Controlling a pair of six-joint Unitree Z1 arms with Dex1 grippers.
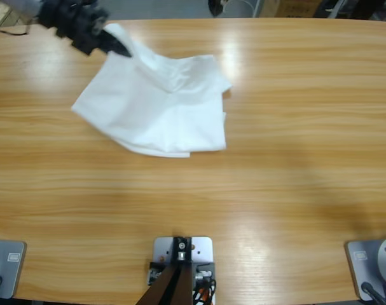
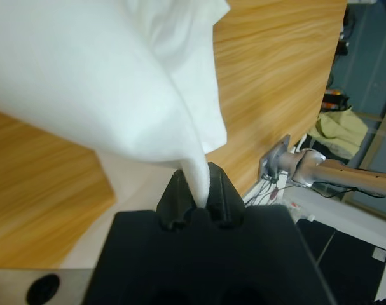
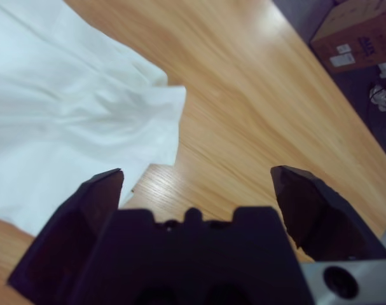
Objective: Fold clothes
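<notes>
A plain white short-sleeved T-shirt of thin soft fabric (image 1: 158, 111) lies partly folded on the long wooden table (image 1: 294, 159), left of the table's middle and toward its far edge. Most of the garment rests flat on the wood as a rough four-sided shape with a doubled layer along its near edge. Its far left corner is raised off the surface and drawn up to a narrow point.

The left arm's black two-jawed gripper (image 1: 119, 44) enters at the upper left corner of the high view and meets this raised corner. In the left wrist view the gripper (image 2: 199, 187) has its jaws closed tight upon a thin bunched tongue of the white fabric (image 2: 116, 76), which spreads out above them like a cone and hides much of the table beyond. Bare wood shows to either side of the hanging cloth.

The right arm's black gripper (image 3: 199, 184) holds nothing; its jaws stand wide apart over bare wood, just beside one edge of the shirt (image 3: 72, 114), whose creased corner lies between the left jaw and the picture's middle. This gripper does not appear in the high view.

Past the table, the left wrist view shows a silver arm segment (image 2: 336, 171) and a yellowish cloth heap (image 2: 336, 130). The right wrist view shows a brown cardboard box (image 3: 361, 32) on the floor.
</notes>
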